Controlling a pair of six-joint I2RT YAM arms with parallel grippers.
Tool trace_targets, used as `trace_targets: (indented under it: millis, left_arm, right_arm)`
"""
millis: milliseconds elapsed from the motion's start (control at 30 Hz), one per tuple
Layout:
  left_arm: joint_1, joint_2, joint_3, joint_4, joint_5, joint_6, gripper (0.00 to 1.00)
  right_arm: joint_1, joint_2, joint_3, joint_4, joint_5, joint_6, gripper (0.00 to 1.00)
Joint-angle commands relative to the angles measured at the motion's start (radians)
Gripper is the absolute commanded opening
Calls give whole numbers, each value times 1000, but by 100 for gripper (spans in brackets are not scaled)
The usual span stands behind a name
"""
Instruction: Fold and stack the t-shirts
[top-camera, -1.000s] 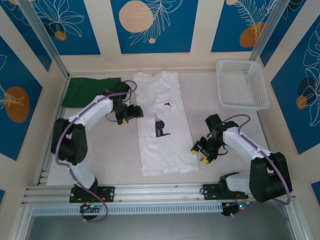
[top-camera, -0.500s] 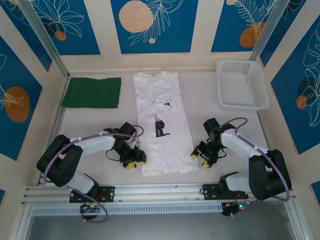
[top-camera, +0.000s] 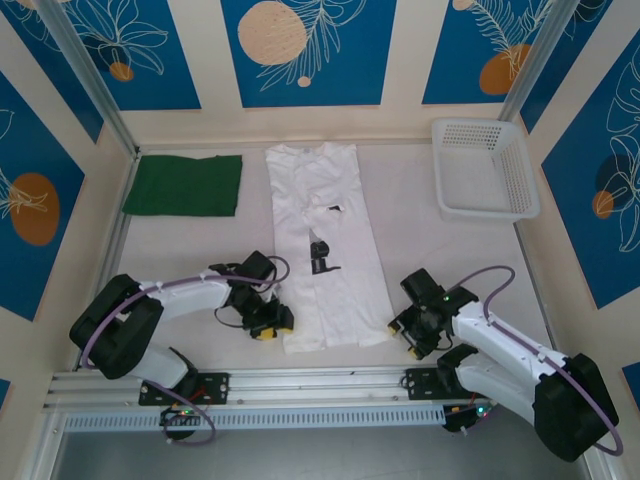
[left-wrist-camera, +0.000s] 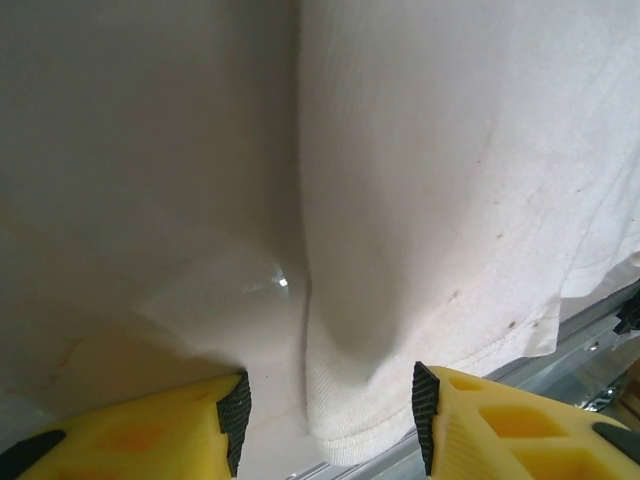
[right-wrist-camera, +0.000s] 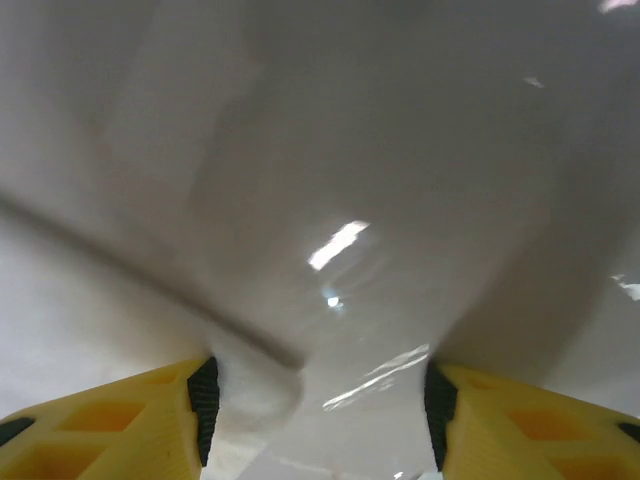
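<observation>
The left fingers (top-camera: 269, 327) are spread wide, low over the bench (top-camera: 180, 255). In the left wrist view, their yellow tips sit on either side of the near left corner of the white shirt (top-camera: 325, 250). The hem corner lies loose in the gap and is not pinched. A soft fold of cloth runs away from the gap up the middle of that view.

The right fingers (top-camera: 406, 335) are also spread wide, just beside the near right corner of the same shirt. The right wrist view is blurred. It shows shiny bench surface between the yellow tips and a pale edge close to one of them. I cannot tell whether that edge is cloth, or whether the fingers touch the shirt.

The white shirt lies flat in the middle of the bench as a long narrow strip with its sides folded in. Its collar is at the far end and its hem at the near end, between the two arms. Small black marks sit near its middle.

The green shirt (top-camera: 183, 185) lies folded into a neat rectangle in the far left corner, well apart from the white one. A white mesh basket (top-camera: 482, 205) stands in the far right corner.
</observation>
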Motion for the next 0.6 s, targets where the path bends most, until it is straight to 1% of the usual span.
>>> trace_targets:
  millis: [0,67,167,267,333,400,433,500,567]
  left_arm:
    - [-90,69,-20,105,41,37,49]
    - [-102,74,-14,99,23,56,48]
    - [-109,86,-26,108,9,60,41]
    - [-112,87,-32,97,-20,68,37]
    - [-113,87,-31,95,-27,71,36]
    - [-119,89,-21,86,-30,77,36]
    - [-124,92,-15,78,-31,85,39]
    - [-135,91,-6,61,-33,106,43]
    - [-155,86,-1,34,-43,140,43]
  right_arm:
    - [39,-56,-47,76,86,123,56]
    - [42,-91,-64,104,92,104,54]
    - [43,-129,-99,135,88,101,46]
    - [41,-139,-118,151,86,85,41]
    - [40,-138,-115,170,85,53,38]
    - [40,-137,-107,192,80,27,38]
    - [40,-135,-102,204,76,10,39]
    - [40,-128,-90,205,74,-11,43]
    - [40,-122,-73,200,76,-40,45]
